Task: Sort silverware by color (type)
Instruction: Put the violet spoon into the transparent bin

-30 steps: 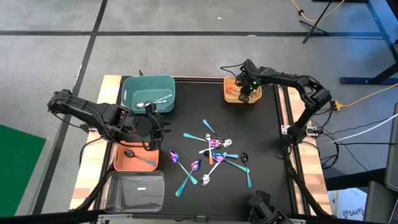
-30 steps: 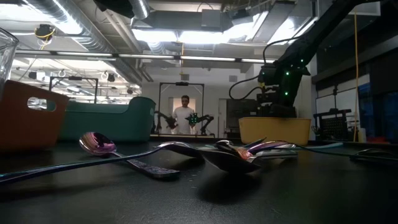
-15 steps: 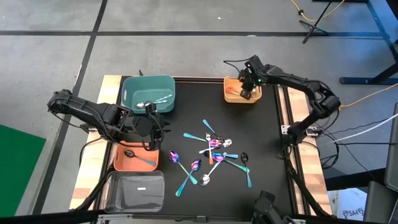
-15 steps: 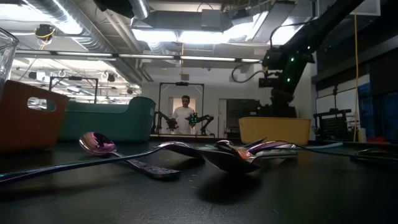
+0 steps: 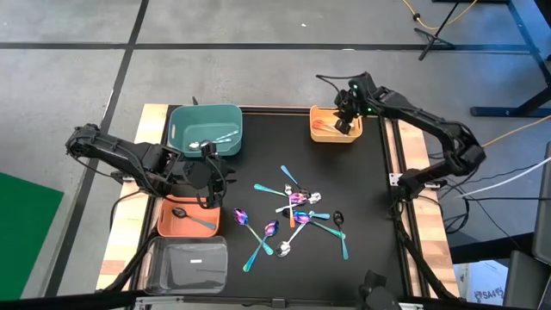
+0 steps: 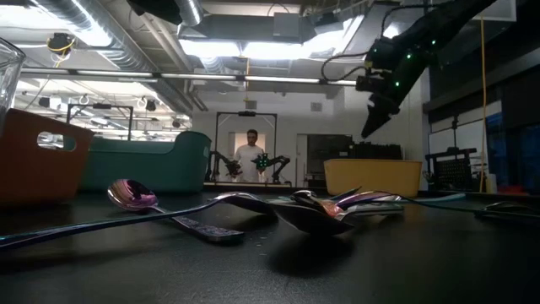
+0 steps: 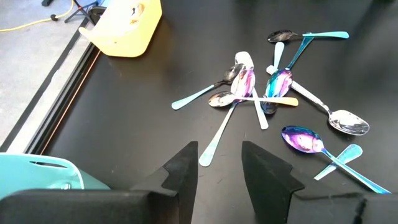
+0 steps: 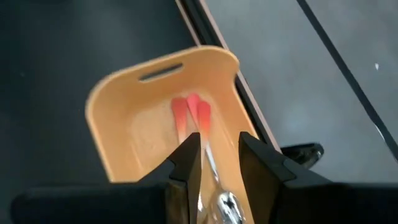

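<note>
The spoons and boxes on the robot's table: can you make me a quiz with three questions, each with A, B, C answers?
1. Where is the right gripper?
A. above the yellow bin
B. above the teal bin
C. above the spoon pile

2. What colour is the bin nearest the clear bin?
A. teal
B. orange
C. yellow

3. How are the left gripper's fingers?
A. shut on a spoon
B. pressed together
C. apart, holding nothing

Answers:
1. A, the high view shows it over the yellow bin at the table's far right.
2. B, the orange bin sits right beside it.
3. C, the left wrist view shows a bare gap between its fingers.
</note>
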### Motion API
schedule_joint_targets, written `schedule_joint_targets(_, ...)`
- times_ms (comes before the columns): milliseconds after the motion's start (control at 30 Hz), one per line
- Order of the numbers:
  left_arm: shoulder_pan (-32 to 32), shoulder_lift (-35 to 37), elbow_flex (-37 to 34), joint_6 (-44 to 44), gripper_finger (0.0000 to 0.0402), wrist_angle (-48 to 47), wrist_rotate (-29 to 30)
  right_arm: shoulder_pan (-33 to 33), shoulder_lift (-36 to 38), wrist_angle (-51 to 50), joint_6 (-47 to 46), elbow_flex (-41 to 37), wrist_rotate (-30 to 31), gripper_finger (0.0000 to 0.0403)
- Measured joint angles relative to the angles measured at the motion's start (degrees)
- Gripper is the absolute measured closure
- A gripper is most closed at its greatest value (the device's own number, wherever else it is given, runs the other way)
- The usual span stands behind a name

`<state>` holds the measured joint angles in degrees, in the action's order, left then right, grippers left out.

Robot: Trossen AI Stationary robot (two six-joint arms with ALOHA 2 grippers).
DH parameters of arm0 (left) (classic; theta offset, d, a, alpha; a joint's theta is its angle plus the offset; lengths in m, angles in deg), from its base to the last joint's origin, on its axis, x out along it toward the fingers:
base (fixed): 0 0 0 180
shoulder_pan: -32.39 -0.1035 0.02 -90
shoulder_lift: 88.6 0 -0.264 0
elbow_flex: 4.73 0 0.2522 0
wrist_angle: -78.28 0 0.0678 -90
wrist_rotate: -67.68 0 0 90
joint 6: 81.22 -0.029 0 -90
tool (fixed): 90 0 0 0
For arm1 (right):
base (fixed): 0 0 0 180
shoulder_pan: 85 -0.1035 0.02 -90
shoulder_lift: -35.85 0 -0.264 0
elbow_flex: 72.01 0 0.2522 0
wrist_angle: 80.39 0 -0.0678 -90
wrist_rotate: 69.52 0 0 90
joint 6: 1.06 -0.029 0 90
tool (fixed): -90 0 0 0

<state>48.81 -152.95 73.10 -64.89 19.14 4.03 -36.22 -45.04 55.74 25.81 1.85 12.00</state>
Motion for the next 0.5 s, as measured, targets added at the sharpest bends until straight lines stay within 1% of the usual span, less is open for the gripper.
schedule_joint_targets(100,-0.01,0.0,0.0,0.01,0.0283,0.0,0.0,-2.44,1.26,0.07,-0.01,0.0,-0.15,0.0306)
schedule_joint_targets(500,0.0,0.0,0.0,0.01,0.0283,-0.01,0.0,-17.87,2.0,0.49,0.33,0.0,-0.07,0.0306)
